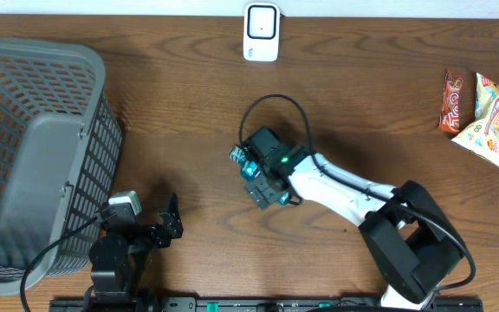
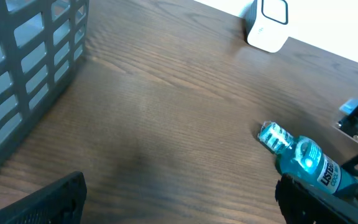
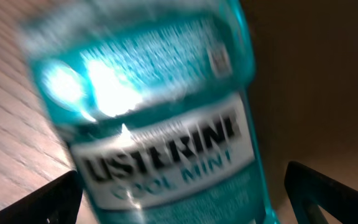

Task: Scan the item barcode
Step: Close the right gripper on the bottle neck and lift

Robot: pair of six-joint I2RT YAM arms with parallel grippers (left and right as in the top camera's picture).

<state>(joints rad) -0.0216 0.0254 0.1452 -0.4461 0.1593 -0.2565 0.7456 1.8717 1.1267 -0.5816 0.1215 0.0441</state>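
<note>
Listerine btl (image 3: 160, 124): rigid, slick plastic, prob. liquid-heavy. Take body at label. R end effector (image 3: 182, 186) spread astride it; L end effector (image 2: 180, 180) spread, empty.

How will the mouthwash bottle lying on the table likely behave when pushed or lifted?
The mouthwash bottle lies on its side, so a push may roll it. Its glossy plastic looks stiff but probably slippery. It seems full of liquid, so likely heavy for its size.

Left tool (image 1: 174, 218) spread wide near its base, right arm (image 1: 345, 195) stretched leftward, right tool (image 1: 254, 182) spread wide.
</note>
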